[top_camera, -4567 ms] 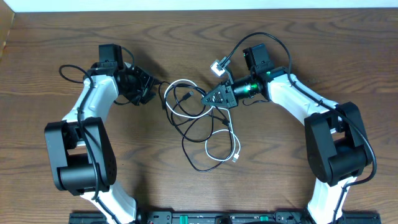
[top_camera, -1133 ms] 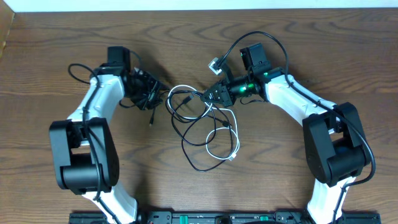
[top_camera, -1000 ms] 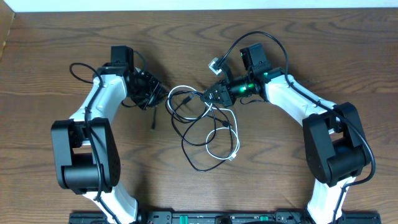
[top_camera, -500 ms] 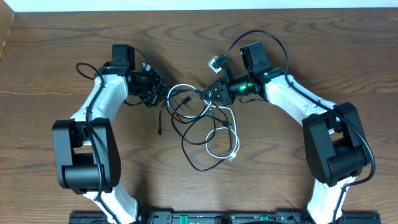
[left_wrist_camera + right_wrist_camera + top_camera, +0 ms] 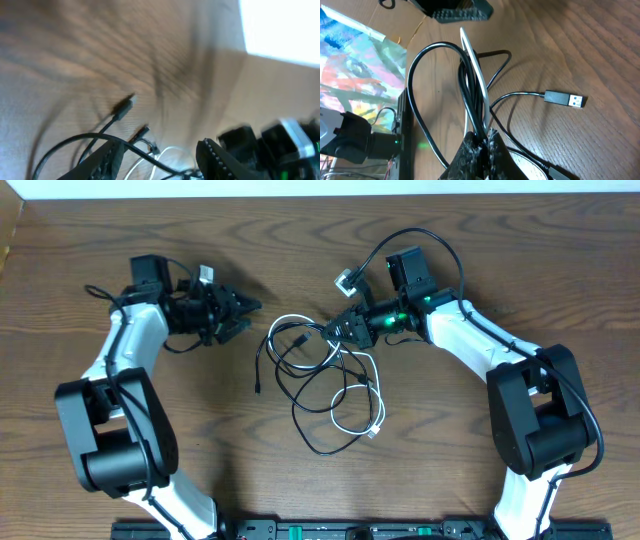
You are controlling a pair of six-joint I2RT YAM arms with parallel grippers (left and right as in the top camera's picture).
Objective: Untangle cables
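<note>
Now left gripper (image 5: 238,317) has swung back left, jaws spread and empty; the black cable (image 5: 259,372) end it dragged lies loose on the table (image 5: 420,465). Right gripper (image 5: 482,141) stays pinched on the cables (image 5: 344,368) mid-table. Left wrist view is motion-blurred.

White arms (image 5: 127,346), black joints (image 5: 118,435).

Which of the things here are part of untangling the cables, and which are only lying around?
Part of the job: tangled cables, white and black; right gripper, shut on them; left gripper, open and empty.
Only lying around: colourful sheet past the table edge; the wooden table merely carries everything.
</note>
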